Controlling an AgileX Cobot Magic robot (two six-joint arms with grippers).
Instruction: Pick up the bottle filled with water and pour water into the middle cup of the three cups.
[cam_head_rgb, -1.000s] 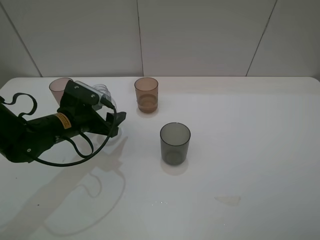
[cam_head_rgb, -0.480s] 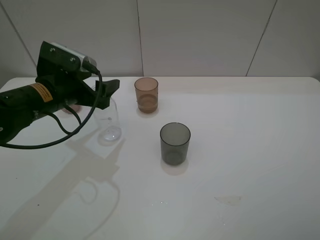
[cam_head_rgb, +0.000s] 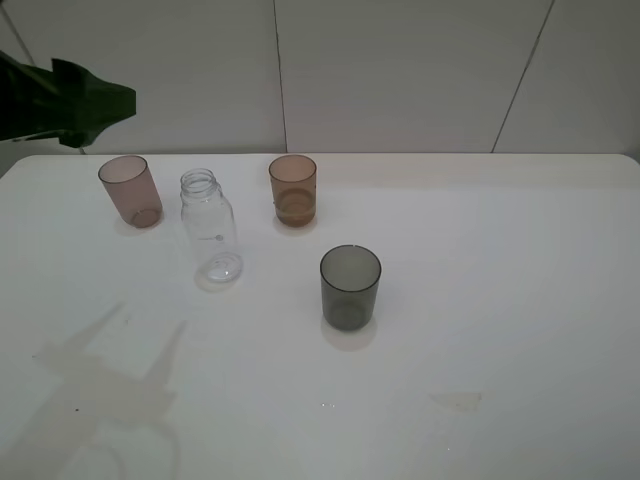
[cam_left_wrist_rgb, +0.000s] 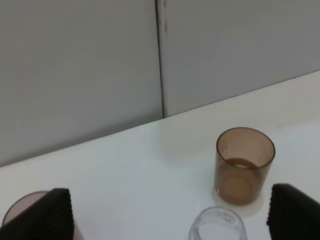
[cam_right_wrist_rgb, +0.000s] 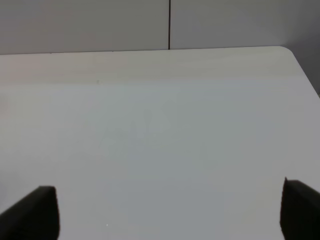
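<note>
1. Left gripper (cam_left_wrist_rgb: 170, 212): jaws spread wide, holding nothing, high above the bottle (cam_head_rgb: 210, 225). Right gripper (cam_right_wrist_rgb: 170, 210): jaws parted, empty, over bare table (cam_right_wrist_rgb: 160, 125).
2. Bottle stands upright, uncapped, between the pinkish cup (cam_head_rgb: 131, 190) and the middle cup (cam_head_rgb: 293, 189).
3. Thin clear plastic; probably squashy, slick, light; water level unclear.
4. Grip mid-body below the shoulder, gently.
</note>
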